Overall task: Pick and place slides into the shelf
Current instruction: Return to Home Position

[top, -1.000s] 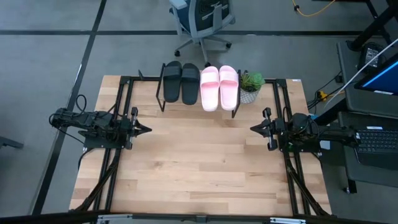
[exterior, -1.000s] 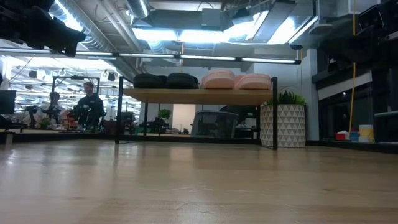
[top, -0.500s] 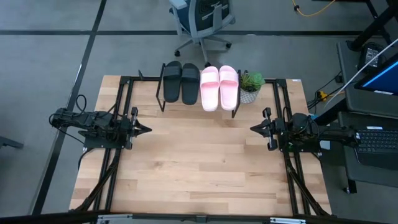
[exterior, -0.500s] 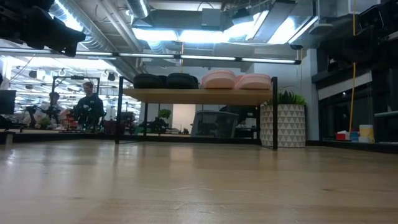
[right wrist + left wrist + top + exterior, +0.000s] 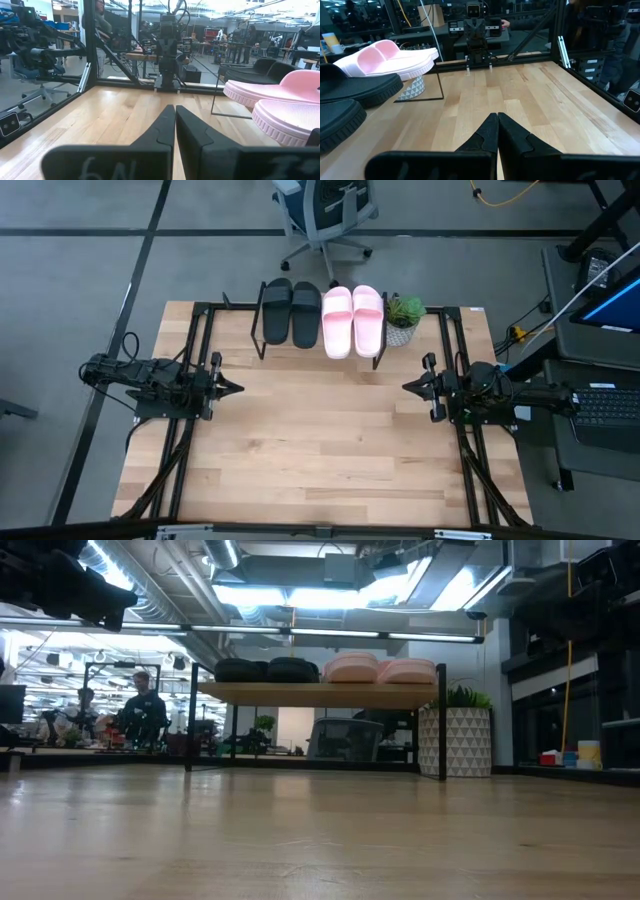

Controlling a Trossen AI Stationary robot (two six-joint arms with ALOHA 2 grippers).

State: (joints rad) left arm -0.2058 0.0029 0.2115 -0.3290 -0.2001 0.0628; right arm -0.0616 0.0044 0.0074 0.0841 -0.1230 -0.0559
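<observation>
Two black slides [image 5: 291, 312] and two pale pink slides [image 5: 353, 320] lie side by side, soles down, on the plank top of the shelf [image 5: 266, 346] at the table's far edge; the low view shows the same row of slides [image 5: 322, 670] on the plank [image 5: 320, 694]. My left gripper [image 5: 238, 388] is at the table's left side, shut and empty, above the wood. My right gripper [image 5: 404, 386] is at the right side, also shut and empty. Each wrist view shows that arm's own shut gripper, the left one [image 5: 497, 120] and the right one [image 5: 174, 111].
A small potted plant [image 5: 403, 319] in a patterned white pot stands just right of the shelf. Black frame rails [image 5: 196, 360] run along both table sides. The wide wooden tabletop [image 5: 320, 440] lies between the arms. An office chair [image 5: 325, 215] stands beyond the far edge; people [image 5: 140, 710] sit in the room.
</observation>
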